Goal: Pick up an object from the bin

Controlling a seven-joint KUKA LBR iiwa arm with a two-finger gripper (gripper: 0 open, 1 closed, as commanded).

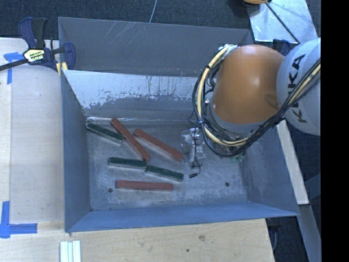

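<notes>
The end effector (pixel 193 154) hangs low in the grey metal bin (pixel 163 48), at about 3 o'clock on the bin floor, under the arm's orange cover (pixel 245 83). Whether it is open or closed cannot be told, since the cover and cables crowd it. No thing can be seen in its hold.

The pick looks not yet made. All six sticks lie flat on the floor and none is raised. What remains, as I judge it, is closing on one stick and lifting it clear of the bin.

Nearest the end effector, at its 9 to 10 o'clock, is the right end of the slanted brown stick (pixel 158 144), which seems to touch it or lie just beside it. At its 7 to 8 o'clock is the right end of the near green stick (pixel 164 172), also just beside it. Either could be the one to take, but I cannot tell which.

Further toward 9 o'clock, the steep brown stick (pixel 130 140) crosses beside the slanted one, and the middle green stick (pixel 126 162) lies end to end with the near green one. The low brown stick (pixel 144 185) lies level at 6 to 7 o'clock on the floor. The far green stick (pixel 104 133) lies at 10 o'clock, near the back left corner.
</notes>
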